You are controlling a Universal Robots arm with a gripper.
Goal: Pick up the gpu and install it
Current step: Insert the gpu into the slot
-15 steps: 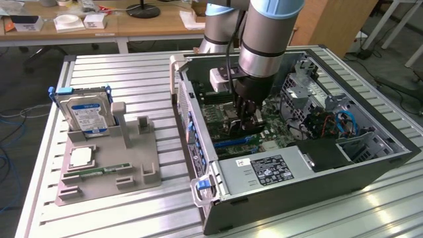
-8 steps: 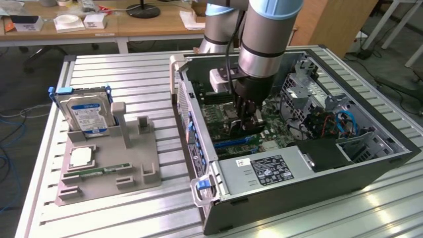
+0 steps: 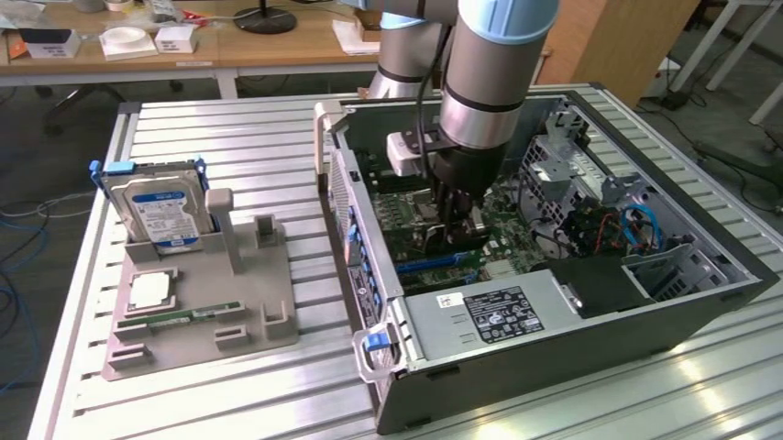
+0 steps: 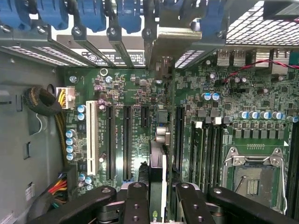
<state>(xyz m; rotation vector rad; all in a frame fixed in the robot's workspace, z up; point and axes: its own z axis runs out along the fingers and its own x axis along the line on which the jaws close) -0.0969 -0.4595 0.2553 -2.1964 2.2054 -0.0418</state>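
Slatted worktop (image 3: pixel 245 403) carried, at the exterior view's left, a grey holder (image 3: pixel 263 325) with a blue-labelled hard drive (image 3: pixel 153 213) standing upright in it. Right of it lay an open computer case (image 3: pixel 551 344). Inside, the tool (image 4: pixel 161 189) was clamped on the gpu (image 4: pixel 157 163), held edge-on over the black slots of the motherboard (image 4: pixel 135 84).

light bright, even | glare on table (image 3: pixel 703 371) at exterior view's right | case (image 3: pixel 551 367) interior dimmer
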